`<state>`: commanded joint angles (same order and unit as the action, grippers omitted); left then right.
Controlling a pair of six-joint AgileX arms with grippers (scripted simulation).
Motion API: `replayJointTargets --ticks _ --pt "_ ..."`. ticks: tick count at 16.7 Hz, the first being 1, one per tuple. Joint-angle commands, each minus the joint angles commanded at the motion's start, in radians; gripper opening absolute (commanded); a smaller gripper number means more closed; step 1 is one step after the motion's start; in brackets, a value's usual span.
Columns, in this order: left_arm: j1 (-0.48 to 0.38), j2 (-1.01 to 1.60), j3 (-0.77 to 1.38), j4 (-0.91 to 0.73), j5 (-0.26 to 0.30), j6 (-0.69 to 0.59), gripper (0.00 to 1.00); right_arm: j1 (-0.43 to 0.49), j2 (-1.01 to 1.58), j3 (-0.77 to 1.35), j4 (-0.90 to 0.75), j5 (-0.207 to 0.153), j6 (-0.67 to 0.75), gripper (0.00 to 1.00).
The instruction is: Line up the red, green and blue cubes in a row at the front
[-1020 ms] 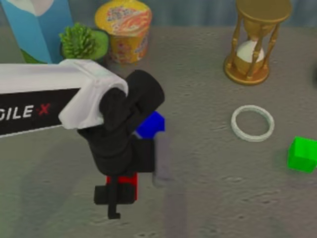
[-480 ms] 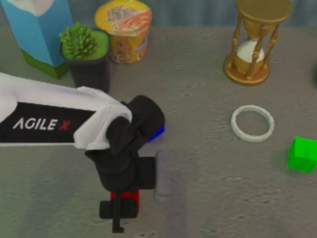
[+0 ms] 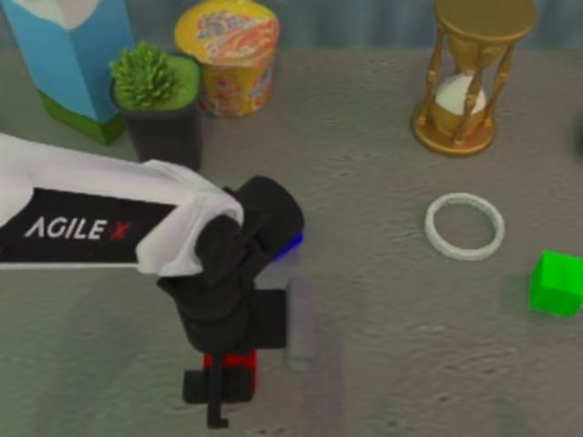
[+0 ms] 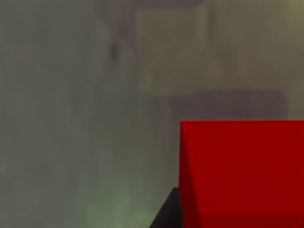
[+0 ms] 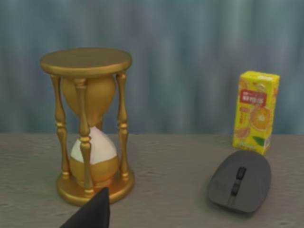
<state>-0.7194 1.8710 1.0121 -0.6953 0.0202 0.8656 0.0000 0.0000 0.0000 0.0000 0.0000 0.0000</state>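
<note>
Left gripper, black, two-fingered, low over the table's front left; jaws clenched on the bright red solid cube, of which only slivers show under the wrist from above. Left wrist view: the red cube fills the near corner, a dark finger edge against its lower side, grey table beyond.

Just behind the black wrist housing, a corner of the deep blue solid cube shows, mostly hidden by the arm. The white left arm runs off toward the left edge.

Bright green solid cube sits well apart at the right edge of the table, alone.

White plastic ring lies flat between the arm and the green cube, nearer the green one. Behind it, a gold hourglass with white sand stands upright. Back left: yellow noodle cup, small green plant in a dark pot, blue carton.

Right arm parked out of the top view; cannot tell how its jaws stand. Its wrist view shows the hourglass, a grey computer mouse and a yellow orange-juice box.
</note>
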Motion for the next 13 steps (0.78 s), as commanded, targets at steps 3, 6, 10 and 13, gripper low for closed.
replayJointTargets --ticks 3,6,10,13 --pt "0.000 0.000 0.000 0.000 0.000 0.000 0.75 0.000 0.000 0.000 0.000 0.000 0.000 1.00" --pt "0.000 0.000 0.000 0.000 0.000 0.000 0.98 0.000 0.000 0.000 0.000 0.000 0.000 1.00" --pt "0.000 0.000 0.000 0.000 0.000 0.000 1.00 0.000 0.000 0.000 0.000 0.000 0.000 1.00" --pt "0.000 0.000 0.000 0.000 0.000 0.000 1.00 0.000 0.000 0.000 0.000 0.000 0.000 1.00"
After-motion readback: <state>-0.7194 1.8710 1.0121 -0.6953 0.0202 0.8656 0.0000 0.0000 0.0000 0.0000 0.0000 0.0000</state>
